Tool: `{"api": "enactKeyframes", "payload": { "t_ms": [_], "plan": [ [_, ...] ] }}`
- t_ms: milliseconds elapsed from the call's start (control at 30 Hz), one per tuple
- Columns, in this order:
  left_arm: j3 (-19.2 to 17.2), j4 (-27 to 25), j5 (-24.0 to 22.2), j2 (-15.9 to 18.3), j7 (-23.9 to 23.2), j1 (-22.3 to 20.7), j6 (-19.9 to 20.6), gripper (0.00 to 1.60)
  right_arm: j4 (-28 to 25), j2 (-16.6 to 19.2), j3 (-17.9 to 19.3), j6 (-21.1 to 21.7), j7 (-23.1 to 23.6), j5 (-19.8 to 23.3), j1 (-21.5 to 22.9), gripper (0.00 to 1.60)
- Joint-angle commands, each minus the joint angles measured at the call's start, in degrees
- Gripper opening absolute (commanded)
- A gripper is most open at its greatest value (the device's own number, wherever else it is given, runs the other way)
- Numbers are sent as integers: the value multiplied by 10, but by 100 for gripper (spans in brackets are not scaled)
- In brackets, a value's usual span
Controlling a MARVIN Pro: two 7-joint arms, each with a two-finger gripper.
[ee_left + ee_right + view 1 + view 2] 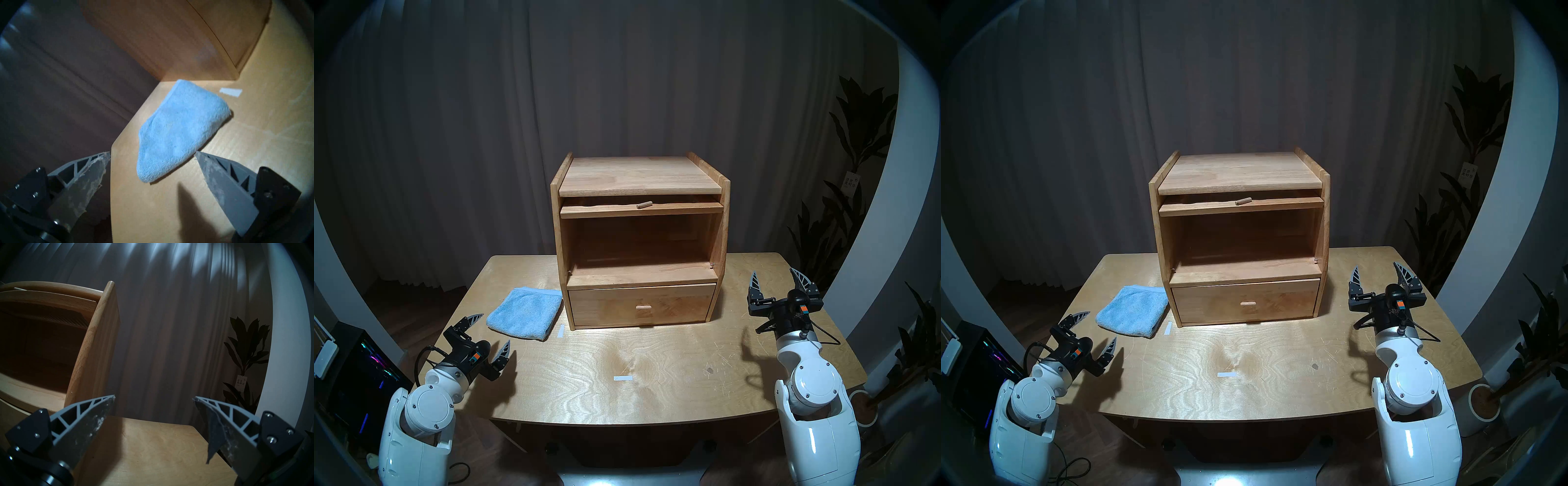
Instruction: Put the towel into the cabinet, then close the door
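Note:
The folded light-blue towel (526,312) lies flat on the table just left of the cabinet (639,176); it also shows in the left wrist view (176,132). The cabinet's door (641,209) is flipped up and slid in under the top, its peg knob (644,204) pointing out, so the big compartment stands open and empty. My left gripper (493,331) is open and empty, hovering a little in front of the towel's near left corner. My right gripper (777,276) is open and empty, raised to the right of the cabinet (95,344).
The cabinet's drawer (641,305) below the compartment is shut. Two white tape marks (622,377) lie on the wooden table (687,373). A potted plant (843,203) stands at the right behind the table, a computer case (358,373) at the left.

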Motion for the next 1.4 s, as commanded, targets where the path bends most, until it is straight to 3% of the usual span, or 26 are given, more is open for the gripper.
{"api": "enactKeyframes", "payload": {
  "t_ms": [0, 267, 300, 367, 400, 533, 667, 700, 767, 833, 967, 1233, 1367],
  "plan": [
    [15, -6, 114, 64, -36, -47, -27, 160, -12, 0, -2, -3, 0, 0, 4, 160],
    [49, -10, 233, 122, -111, -89, -79, 160, -12, 0, -2, -3, 0, 1, 4, 160],
    [50, -11, 247, 115, -123, -96, -85, 160, -12, 0, -2, -3, 0, 1, 4, 160],
    [64, -9, 271, 144, -148, -107, -99, 160, -13, 0, -2, -4, 0, 1, 4, 160],
    [62, -13, 289, 133, -155, -109, -109, 160, -13, 0, -2, -4, -1, 1, 3, 160],
    [83, -5, 313, 161, -206, -135, -138, 160, -15, -1, -2, -4, -1, 1, 3, 160],
    [105, 12, 287, 189, -258, -165, -145, 160, -16, -1, -2, -3, -1, 1, 2, 160],
    [99, 19, 260, 180, -265, -166, -136, 160, -17, -1, -2, -3, -1, 1, 1, 160],
    [103, 32, 256, 177, -285, -175, -126, 160, -17, -1, -2, -3, -1, 1, 1, 160],
    [93, 49, 215, 145, -286, -184, -111, 160, -16, -1, -2, -3, -1, 1, 2, 160],
    [107, 60, 182, 136, -312, -209, -95, 160, -16, -1, -2, -3, -1, 1, 2, 160],
    [148, 121, 182, 143, -311, -259, -57, 160, -19, -1, -2, -2, -2, 1, 0, 160],
    [170, 150, 215, 143, -296, -281, -59, 160, -19, -2, -2, -2, -2, 1, 0, 160]
  ]
}}
